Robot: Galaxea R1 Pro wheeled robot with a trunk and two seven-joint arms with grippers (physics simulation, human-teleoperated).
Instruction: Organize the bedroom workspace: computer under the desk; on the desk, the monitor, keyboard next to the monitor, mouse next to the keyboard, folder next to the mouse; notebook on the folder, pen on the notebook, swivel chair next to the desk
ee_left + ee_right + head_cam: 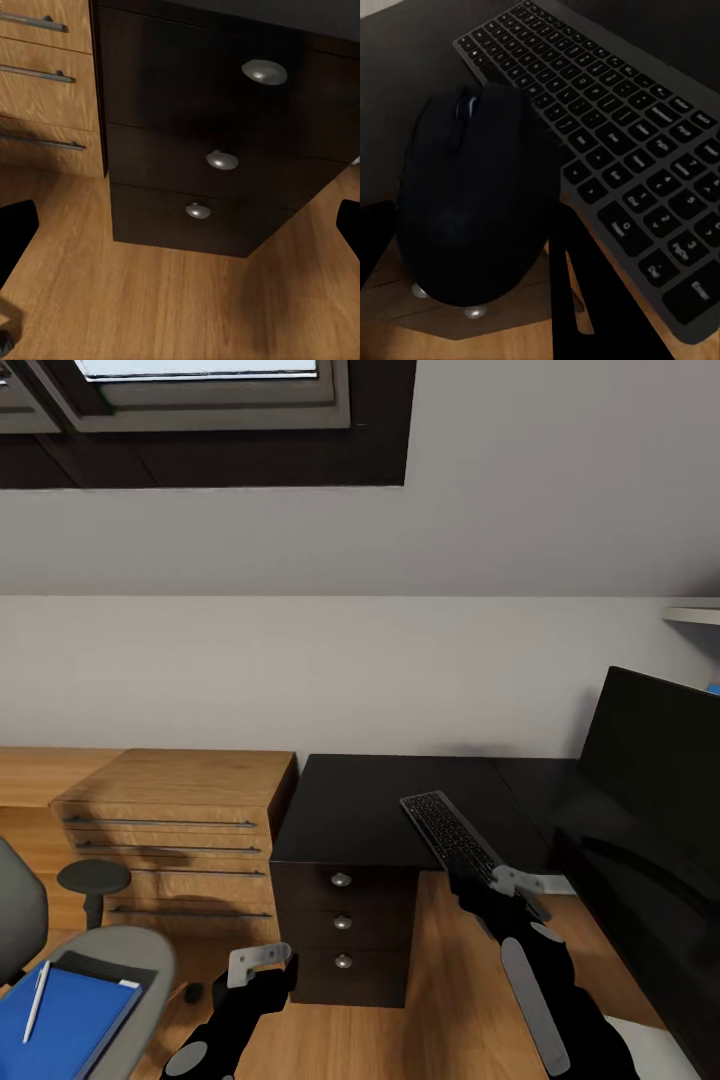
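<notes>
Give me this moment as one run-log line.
right gripper: shut on mouse, above desk edge beside keyboard | left gripper: open, near drawers | folder, pen: on swivel chair

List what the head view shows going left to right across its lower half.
Blue folder with pen on the swivel chair → light-wood cabinet → desk drawers → keyboard → monitor.
</notes>
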